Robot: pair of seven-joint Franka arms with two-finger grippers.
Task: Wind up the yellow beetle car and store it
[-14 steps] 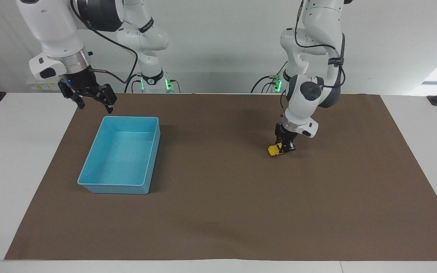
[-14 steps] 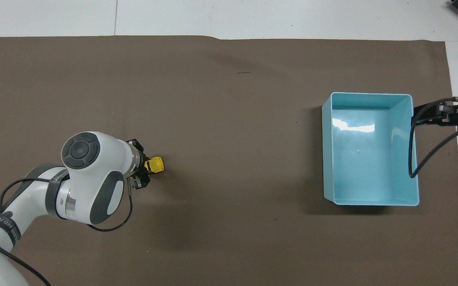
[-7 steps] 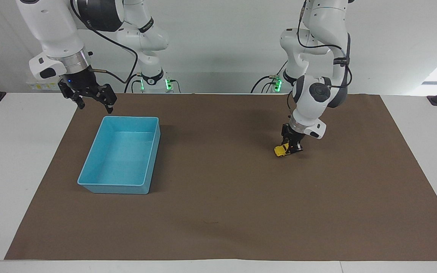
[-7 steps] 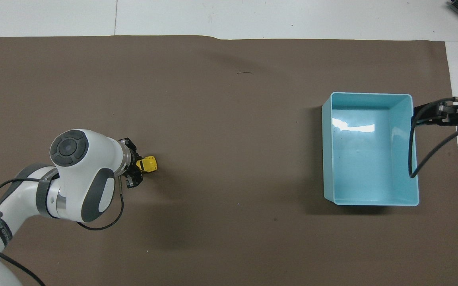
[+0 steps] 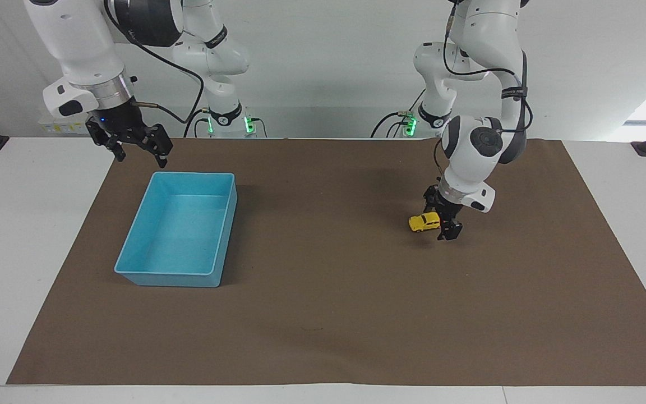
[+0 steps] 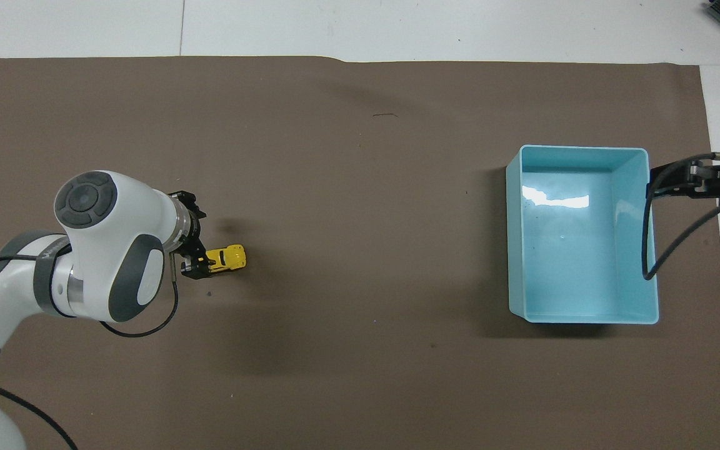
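Overhead view is showing the yellow beetle car [image 6: 227, 257] sitting on its wheels on the brown mat [image 6: 347, 187], toward the left arm's end of the table, well apart from the blue bin [image 6: 649, 250]. Its long axis is running along the three-to-nine o'clock line of that view, tilted only slightly, so the car is lying lengthwise across the table, one end aimed at the bin and the other at the left gripper [image 6: 194, 250]. Which end is the nose I cannot tell.

That left gripper is hanging low over the mat at the car's nine o'clock end, its fingers [image 6: 190, 270] standing spread, with the car's end lying between or just beside them; whether they are touching the car I cannot tell. In the facing view the car [image 5: 424, 222] is resting flat on the mat [image 5: 323, 314], and the left gripper [image 5: 447, 225] is sitting at its three o'clock side with jaws parted, pinching nothing.

The right gripper [image 5: 139, 154] is waiting in the air, spread wide and empty, over the mat at the eleven o'clock corner of the bin [image 5: 132, 264] in the facing view. The bin is lying toward the right arm's end of the table.
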